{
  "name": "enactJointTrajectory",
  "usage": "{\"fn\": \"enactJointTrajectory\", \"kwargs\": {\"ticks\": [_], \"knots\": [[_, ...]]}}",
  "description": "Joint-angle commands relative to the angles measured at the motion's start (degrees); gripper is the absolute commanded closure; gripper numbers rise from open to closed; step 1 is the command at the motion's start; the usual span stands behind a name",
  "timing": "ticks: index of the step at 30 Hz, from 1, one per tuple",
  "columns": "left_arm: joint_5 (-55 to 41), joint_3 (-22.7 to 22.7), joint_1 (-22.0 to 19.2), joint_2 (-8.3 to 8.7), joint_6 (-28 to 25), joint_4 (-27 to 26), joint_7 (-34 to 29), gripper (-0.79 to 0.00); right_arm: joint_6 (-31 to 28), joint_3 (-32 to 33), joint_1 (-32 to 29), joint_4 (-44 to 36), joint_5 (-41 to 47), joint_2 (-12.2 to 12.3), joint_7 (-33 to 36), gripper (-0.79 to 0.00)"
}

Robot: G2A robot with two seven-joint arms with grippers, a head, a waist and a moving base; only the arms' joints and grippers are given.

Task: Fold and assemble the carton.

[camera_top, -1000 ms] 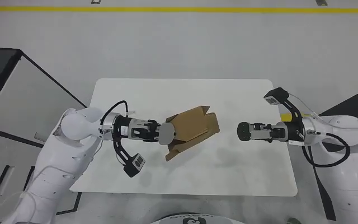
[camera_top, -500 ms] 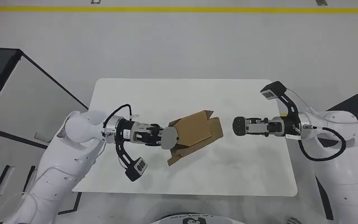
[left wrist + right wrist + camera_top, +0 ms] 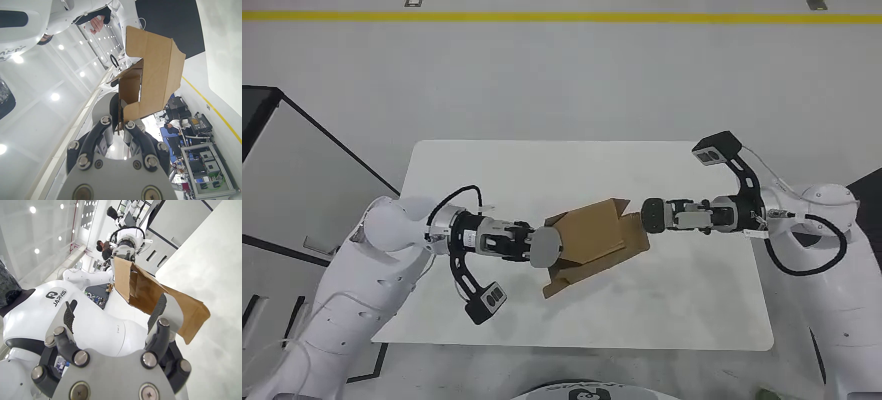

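A brown cardboard carton [image 3: 592, 238], partly opened with loose end flaps, hangs tilted over the middle of the white table [image 3: 692, 300]. My left gripper [image 3: 544, 243] is shut on a flap edge at the carton's left end; in the left wrist view the fingers [image 3: 113, 109] pinch that cardboard edge and the carton [image 3: 155, 75] extends away from them. My right gripper [image 3: 649, 215] is open at the carton's right end. One of its ribbed fingers [image 3: 158, 309] lies against the near flap of the carton [image 3: 143, 291], the other stands well apart.
The white table has bare surface on all sides of the carton. A black-framed stand [image 3: 282, 130] sits off the table's left side. A yellow floor line [image 3: 562, 17] runs behind the table.
My right gripper has moved left, from well clear of the carton to its right end. The left gripper has carried the carton slightly to the right.
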Motion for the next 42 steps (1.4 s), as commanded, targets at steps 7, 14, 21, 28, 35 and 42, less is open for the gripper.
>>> {"fn": "enactJointTrajectory", "kwargs": {"ticks": [7,14,21,28,35,42], "knots": [[-0.2,0.4,-0.1,-0.02,0.3,0.2,-0.5,0.000,-0.7,-3.5,1.8,1.6,0.6,-0.4,0.2,-0.748],[-0.2,0.5,-0.1,-0.03,0.6,0.5,-1.1,0.000,-0.8,-5.7,2.5,3.0,1.1,-0.6,0.5,-0.717],[0.4,0.1,0.0,0.05,0.9,0.5,-2.2,0.000,-0.2,-6.7,2.5,3.5,2.1,-0.6,1.0,-0.668],[0.9,0.4,0.2,0.15,0.4,-0.1,-1.4,0.000,0.2,-7.0,2.2,3.5,3.2,-0.6,1.5,-0.631],[0.9,1.2,0.0,0.13,0.0,-0.6,-1.0,0.000,0.5,-7.8,2.9,3.4,3.8,-0.7,1.5,-0.582],[0.8,1.5,0.0,0.21,-0.4,-0.9,-0.3,0.000,0.9,-9.2,4.0,3.9,4.8,-0.9,1.8,-0.474]]}}
